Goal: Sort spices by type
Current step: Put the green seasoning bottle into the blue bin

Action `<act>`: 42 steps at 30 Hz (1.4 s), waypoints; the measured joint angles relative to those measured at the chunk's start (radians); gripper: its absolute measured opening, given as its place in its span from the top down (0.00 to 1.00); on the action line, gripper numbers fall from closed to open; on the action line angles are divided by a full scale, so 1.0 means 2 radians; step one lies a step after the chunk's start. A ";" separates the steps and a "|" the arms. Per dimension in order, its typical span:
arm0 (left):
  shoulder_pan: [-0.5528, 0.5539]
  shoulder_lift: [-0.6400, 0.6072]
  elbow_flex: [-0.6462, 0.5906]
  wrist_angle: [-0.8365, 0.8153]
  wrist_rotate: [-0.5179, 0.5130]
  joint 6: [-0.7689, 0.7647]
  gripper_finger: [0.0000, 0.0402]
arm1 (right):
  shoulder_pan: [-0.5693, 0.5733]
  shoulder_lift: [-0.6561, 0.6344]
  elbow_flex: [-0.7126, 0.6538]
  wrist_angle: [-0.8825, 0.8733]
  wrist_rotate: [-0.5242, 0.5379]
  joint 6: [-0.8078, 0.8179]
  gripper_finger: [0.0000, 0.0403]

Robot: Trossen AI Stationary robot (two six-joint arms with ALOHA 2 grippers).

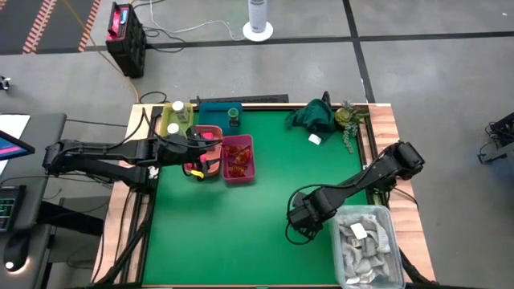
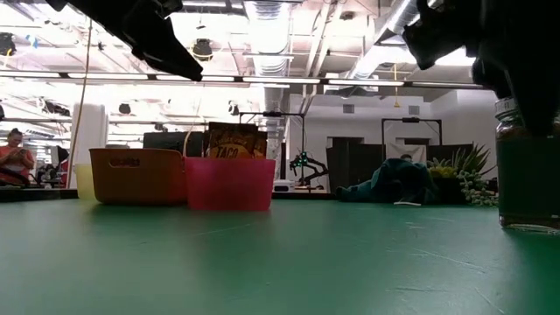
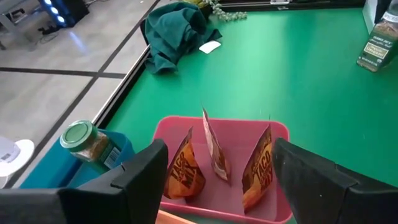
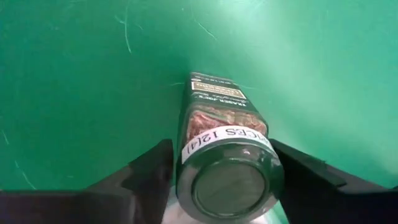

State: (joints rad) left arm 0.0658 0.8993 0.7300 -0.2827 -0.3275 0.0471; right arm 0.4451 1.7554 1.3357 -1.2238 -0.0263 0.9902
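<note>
While three sachets (image 3: 214, 163) already stand in the pink bin (image 1: 238, 158) at the bench's (image 1: 241, 233) far left, sorting is only partly done: the right gripper (image 4: 225, 180), fingers apart, straddles an upright green-topped jar (image 4: 225, 158) mid-bench, not visibly clamped; the left gripper (image 3: 217, 180) hovers open, empty, over the bin.

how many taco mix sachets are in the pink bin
3, all standing on edge in the pink bin: one sachet nearest the green-lidded jar, one in the middle, one opposite. More may lie hidden below.
</note>
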 joint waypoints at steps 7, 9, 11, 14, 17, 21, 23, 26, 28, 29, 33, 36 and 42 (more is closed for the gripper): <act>0.000 0.001 0.000 -0.011 0.029 0.030 0.32 | -0.025 -0.001 0.000 -0.001 -0.005 -0.059 0.43; 0.000 0.002 0.000 -0.003 0.066 0.043 0.32 | -0.039 -0.001 0.005 -0.006 -0.001 -0.080 0.43; 0.000 0.011 0.000 0.019 0.099 0.041 0.32 | -0.056 -0.001 0.016 -0.009 0.010 -0.103 0.43; 0.000 0.030 0.001 0.041 0.120 0.026 0.32 | -0.079 -0.001 0.038 -0.015 0.033 -0.142 0.43; 0.000 0.064 0.001 0.063 0.133 0.028 0.32 | -0.100 -0.001 0.068 -0.014 0.060 -0.184 0.43; 0.000 0.116 0.000 0.090 0.135 0.028 0.32 | -0.118 -0.001 0.107 -0.013 0.097 -0.235 0.43; 0.000 0.139 0.000 0.113 0.135 0.020 0.32 | -0.125 -0.001 0.123 -0.006 0.110 -0.257 0.43; 0.000 0.167 0.001 0.156 0.137 0.007 0.32 | -0.133 -0.001 0.142 0.008 0.117 -0.287 0.43; 0.000 0.181 0.001 0.193 0.154 0.002 0.32 | -0.137 -0.001 0.152 0.022 0.119 -0.305 0.43; 0.000 0.187 0.001 0.206 0.165 0.001 0.32 | -0.138 -0.001 0.156 0.030 0.119 -0.313 0.43; -0.008 0.211 0.001 0.266 0.188 0.001 0.32 | -0.141 -0.001 0.166 0.065 0.119 -0.339 0.43; -0.016 0.230 0.007 0.296 0.188 0.005 0.32 | -0.142 0.000 0.166 0.097 0.118 -0.354 0.43; -0.027 0.267 0.024 0.332 0.145 0.006 0.32 | -0.142 0.000 0.166 0.124 0.111 -0.361 0.42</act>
State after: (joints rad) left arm 0.0110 1.4335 0.7788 0.3804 -0.0383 0.0587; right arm 0.1612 1.7550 1.6672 -0.9758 0.1963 0.2673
